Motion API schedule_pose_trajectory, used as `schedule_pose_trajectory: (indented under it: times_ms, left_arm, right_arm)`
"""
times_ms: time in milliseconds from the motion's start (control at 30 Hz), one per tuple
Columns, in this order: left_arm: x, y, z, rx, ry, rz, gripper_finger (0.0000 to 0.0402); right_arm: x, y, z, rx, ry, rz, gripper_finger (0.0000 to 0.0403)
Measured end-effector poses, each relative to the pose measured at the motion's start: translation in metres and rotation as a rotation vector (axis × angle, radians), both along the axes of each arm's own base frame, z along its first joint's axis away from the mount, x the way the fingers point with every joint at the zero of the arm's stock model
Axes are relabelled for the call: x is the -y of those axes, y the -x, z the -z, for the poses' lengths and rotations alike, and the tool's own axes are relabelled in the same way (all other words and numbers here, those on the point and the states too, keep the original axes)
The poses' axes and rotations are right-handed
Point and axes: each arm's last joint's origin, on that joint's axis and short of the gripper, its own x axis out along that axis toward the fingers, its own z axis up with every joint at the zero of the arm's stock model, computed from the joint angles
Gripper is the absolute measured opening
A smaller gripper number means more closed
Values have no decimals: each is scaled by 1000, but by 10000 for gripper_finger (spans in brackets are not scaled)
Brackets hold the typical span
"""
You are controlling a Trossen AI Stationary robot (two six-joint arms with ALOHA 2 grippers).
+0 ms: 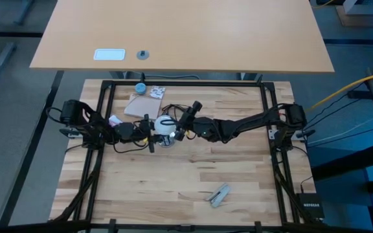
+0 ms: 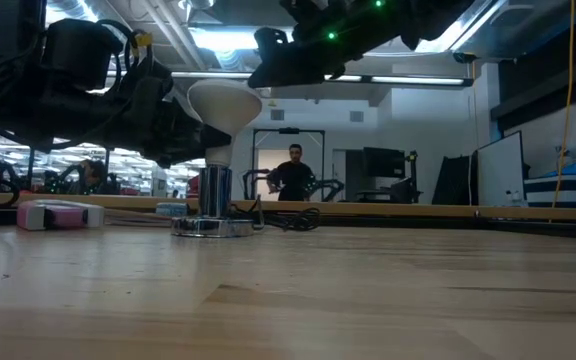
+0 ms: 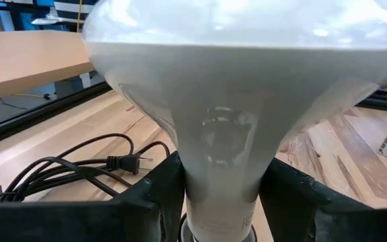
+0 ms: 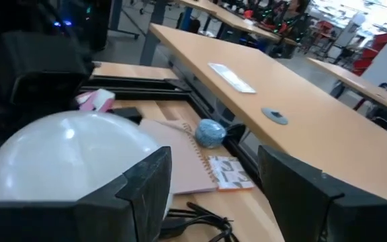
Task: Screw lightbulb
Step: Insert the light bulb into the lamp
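The frosted-white lightbulb [image 2: 224,104] stands upright, globe up, its narrow neck down in a silver socket [image 2: 214,190] on a shiny round base [image 2: 211,227]. It fills the left wrist view [image 3: 234,101]. My left gripper [image 3: 220,202] reaches in level from the table's left [image 1: 157,127] and is shut on the bulb's neck. My right gripper [image 4: 210,195] comes from the table's right [image 1: 183,122] and stands open beside the top of the globe [image 4: 59,161], with nothing between its fingers. Whether one of its fingers [image 4: 140,191] touches the globe cannot be told. My left gripper pinches the bulb's narrow neck [image 3: 217,181] between its two fingers [image 3: 156,198], just above the socket. The fingers come level from the table's left, one on each side of the neck. The bulb stands upright with its lower end in the socket.
A black cord with a plug [image 3: 79,168] lies behind the base. A brown notebook [image 1: 144,103] and a blue round cap [image 1: 140,87] lie toward the far edge, a pink-and-white object [image 2: 58,213] at the left, a grey object [image 1: 219,194] near the front. A person [image 2: 293,172] stands in the room beyond.
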Motion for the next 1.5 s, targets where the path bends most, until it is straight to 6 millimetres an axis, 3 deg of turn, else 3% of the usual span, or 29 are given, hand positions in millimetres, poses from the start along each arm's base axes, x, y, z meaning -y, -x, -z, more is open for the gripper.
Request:
schedule_pose_trajectory:
  times_ms: [300,467,667,900,1233,1500]
  left_arm:
    - [0,0,1,-6,0,-1,149]
    - [0,0,1,-15,-4,-3,152]
    - [0,0,1,-17,-4,-4,155]
    - [0,0,1,-17,-4,-4,155]
    - [0,0,1,-16,-4,-4,156]
    - [0,0,1,-16,-4,-4,156]
  right_arm:
    - [-1,2,-2,-11,1,13,225]
    - [-18,5,2,-50,-9,38,225]
    - [-41,23,5,-150,-92,70,225]
    - [-58,23,14,-186,-309,-147,225]
    - [-75,-3,80,-214,-340,-221,225]
    - [-68,-11,112,-187,-468,-191,225]
